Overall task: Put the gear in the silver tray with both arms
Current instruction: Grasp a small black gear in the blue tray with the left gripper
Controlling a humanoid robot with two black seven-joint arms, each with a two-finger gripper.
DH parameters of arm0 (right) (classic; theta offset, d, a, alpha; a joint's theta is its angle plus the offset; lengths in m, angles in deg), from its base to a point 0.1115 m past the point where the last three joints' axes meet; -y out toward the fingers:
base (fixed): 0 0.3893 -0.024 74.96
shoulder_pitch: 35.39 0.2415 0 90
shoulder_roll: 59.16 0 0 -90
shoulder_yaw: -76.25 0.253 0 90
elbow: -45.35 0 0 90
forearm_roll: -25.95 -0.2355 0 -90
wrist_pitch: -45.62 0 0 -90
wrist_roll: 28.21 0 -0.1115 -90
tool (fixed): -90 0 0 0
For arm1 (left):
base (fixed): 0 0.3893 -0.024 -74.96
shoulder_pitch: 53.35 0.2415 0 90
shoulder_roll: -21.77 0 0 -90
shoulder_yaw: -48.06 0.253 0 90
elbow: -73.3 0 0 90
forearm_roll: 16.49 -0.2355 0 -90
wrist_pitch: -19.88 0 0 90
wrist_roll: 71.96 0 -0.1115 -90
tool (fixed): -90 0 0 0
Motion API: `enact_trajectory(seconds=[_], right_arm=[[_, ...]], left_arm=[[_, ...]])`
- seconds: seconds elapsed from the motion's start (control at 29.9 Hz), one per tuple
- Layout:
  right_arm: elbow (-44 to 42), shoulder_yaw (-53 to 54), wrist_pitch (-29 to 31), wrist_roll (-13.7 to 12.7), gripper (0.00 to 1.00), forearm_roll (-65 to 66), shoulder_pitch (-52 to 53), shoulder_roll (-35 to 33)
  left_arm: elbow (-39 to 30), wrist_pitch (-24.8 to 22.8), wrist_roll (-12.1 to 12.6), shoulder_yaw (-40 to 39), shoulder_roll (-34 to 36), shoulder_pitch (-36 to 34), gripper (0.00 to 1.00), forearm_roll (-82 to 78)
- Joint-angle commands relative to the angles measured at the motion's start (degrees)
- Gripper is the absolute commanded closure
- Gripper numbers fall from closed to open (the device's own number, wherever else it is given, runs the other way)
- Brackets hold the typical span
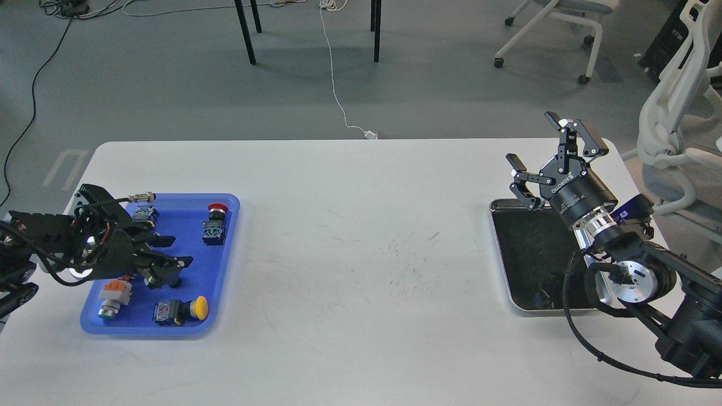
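Observation:
The silver tray [500, 255] lies at the table's right side, its dark bottom bare. The blue tray [223, 265] lies at the left. My left gripper [171, 252] is low over the blue tray's middle with its fingers apart, pointing down at a slant. A small black gear [171, 279] shows partly just under its lower finger; a second gear is hidden by the gripper. My right gripper [546, 148] is open and empty, pointing up above the silver tray's far edge.
The blue tray also holds a red push button [216, 210], a switch block [212, 233], a yellow button [193, 308], an orange-and-white button [111, 293] and a small blue part [145, 214]. Office chairs stand beyond the table's right end.

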Motion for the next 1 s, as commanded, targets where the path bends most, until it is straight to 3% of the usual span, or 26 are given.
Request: enact_trajectory(seconds=[0.0, 0.87, 0.97], right_arm=[[0.0, 0.0, 0.0, 0.0, 0.01, 0.0, -0.1, -0.1], [0.2, 0.2, 0.0, 0.0, 0.01, 0.0, -0.1, -0.1], [0.2, 0.3, 0.0, 0.0, 0.01, 0.0, -0.1, -0.1]], left_arm=[[2.1, 0.8, 0.0, 0.1, -0.6, 0.1, 0.42, 0.0], [4.0, 1.5, 0.0, 2.1, -1.5, 0.2, 0.45, 0.0], [4.3, 1.5, 0.0, 2.1, -1.5, 0.7, 0.57, 0.0]])
